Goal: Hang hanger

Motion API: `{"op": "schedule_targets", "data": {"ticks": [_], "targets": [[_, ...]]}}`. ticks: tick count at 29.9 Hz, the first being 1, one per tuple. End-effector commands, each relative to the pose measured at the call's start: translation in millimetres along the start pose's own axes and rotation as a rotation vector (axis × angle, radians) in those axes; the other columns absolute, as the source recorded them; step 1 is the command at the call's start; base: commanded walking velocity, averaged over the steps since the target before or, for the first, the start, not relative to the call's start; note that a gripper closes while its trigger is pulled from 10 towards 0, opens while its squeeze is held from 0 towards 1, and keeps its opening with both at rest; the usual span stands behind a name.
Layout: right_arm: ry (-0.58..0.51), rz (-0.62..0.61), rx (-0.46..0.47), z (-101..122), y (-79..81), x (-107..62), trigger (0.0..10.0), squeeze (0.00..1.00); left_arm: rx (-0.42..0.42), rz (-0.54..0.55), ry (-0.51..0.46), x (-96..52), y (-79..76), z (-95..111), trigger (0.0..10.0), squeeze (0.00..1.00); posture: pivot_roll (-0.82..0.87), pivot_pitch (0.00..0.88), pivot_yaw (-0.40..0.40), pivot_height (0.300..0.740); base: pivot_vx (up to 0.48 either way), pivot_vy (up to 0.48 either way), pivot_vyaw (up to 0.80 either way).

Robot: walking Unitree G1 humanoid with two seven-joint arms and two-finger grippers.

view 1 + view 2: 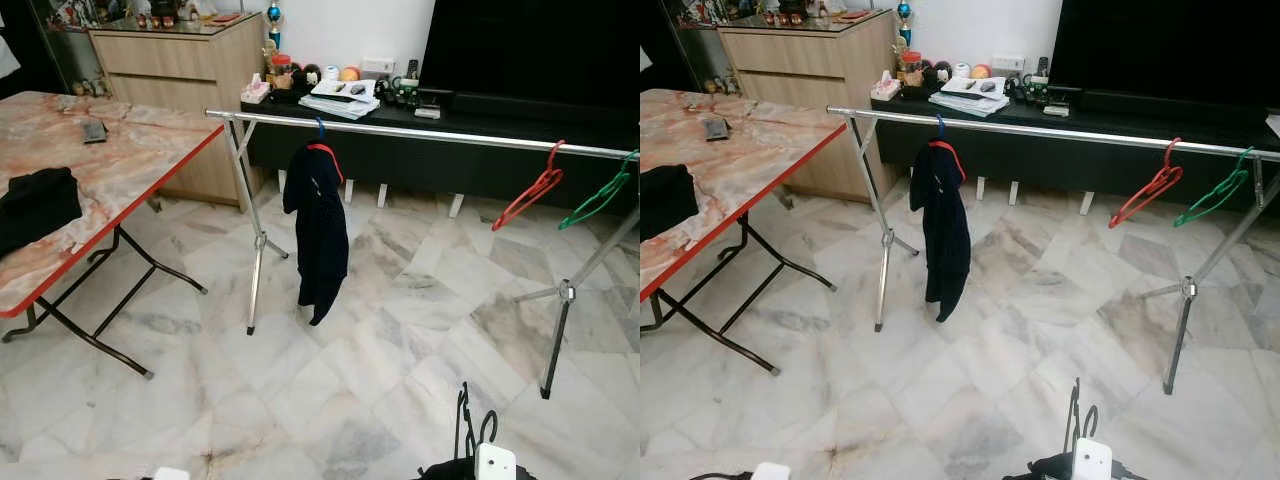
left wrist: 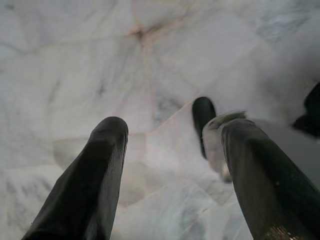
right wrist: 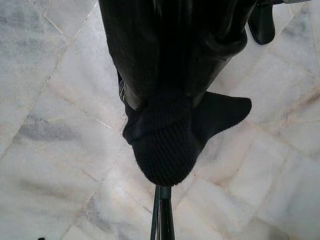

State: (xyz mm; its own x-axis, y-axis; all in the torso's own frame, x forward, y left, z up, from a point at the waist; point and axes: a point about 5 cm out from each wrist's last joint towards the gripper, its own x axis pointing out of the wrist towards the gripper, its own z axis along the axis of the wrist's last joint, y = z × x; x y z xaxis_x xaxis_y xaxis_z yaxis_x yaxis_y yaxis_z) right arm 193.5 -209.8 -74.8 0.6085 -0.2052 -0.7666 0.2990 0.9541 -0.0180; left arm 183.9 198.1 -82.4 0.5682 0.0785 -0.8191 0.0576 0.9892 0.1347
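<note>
Where the marble floor (image 1: 360, 380) opens ahead, a steel rail (image 1: 420, 131) on tripod legs runs from 10 to 3 o'clock. Dark garment (image 1: 318, 235) hangs from the rail on a blue hanger (image 1: 325, 152), at about 12 o'clock. Red hanger, bare (image 1: 530, 190), hooked on the rail toward 2 o'clock; green hanger (image 1: 600, 195) just beside it, further toward 3.

Worktop (image 1: 120, 170), marbled with a red edge and folding black legs, sits at 9 to 10 o'clock. It carries a folded black cloth (image 1: 35, 205) and a small dark object near its far edge, too small to identify. Behind the rail: low black cabinet (image 1: 400, 150) cluttered with papers and small items, and a wooden dresser (image 1: 180, 60) at 11 o'clock.

Right gripper (image 3: 170, 65) low at 5 o'clock: fingers together, clamped on black knitted fabric (image 3: 170, 135), with a dark hanger hook (image 1: 470, 425) rising above it in the head view and a thin dark bar (image 3: 161, 215) below the fabric in the wrist view. This hanger is held well short of the rail.

Left gripper (image 2: 170, 165) points at the floor, fingers (image 2: 95, 175) apart, nothing between them.
</note>
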Motion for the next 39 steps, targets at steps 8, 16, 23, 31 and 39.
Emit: {"op": "schedule_targets", "data": {"ticks": [8,16,23,31,39], "targets": [[-0.028,-0.046,-0.243,6.1,-9.8,0.7,0.0,0.00,0.029,-0.028,-0.013,4.8,-37.7,29.4,10.0,0.00,0.06,0.070,0.016,0.740,0.000,0.000,0.00],[-0.077,-0.086,-0.458,16.0,-25.8,0.7,0.0,0.00,0.023,-0.008,0.004,3.2,-20.9,13.9,10.0,0.00,0.05,0.074,0.015,0.740,0.000,0.000,0.00],[-0.029,-0.063,-0.479,-2.4,-29.9,-3.0,0.0,0.00,0.019,0.017,0.005,3.0,-13.7,12.2,10.0,0.00,0.06,0.074,0.013,0.740,0.000,0.000,0.00],[0.017,-0.042,-0.503,-29.0,-38.7,-11.0,0.0,0.00,-0.058,0.107,-0.048,1.5,9.6,14.6,10.0,0.00,0.06,0.060,0.013,0.740,0.000,0.000,0.00],[0.017,0.001,-0.487,-39.5,-36.7,-14.9,0.0,0.00,-0.059,0.102,-0.065,0.2,11.3,10.5,10.0,0.00,0.07,0.010,0.016,0.740,0.000,0.000,0.00]]}}
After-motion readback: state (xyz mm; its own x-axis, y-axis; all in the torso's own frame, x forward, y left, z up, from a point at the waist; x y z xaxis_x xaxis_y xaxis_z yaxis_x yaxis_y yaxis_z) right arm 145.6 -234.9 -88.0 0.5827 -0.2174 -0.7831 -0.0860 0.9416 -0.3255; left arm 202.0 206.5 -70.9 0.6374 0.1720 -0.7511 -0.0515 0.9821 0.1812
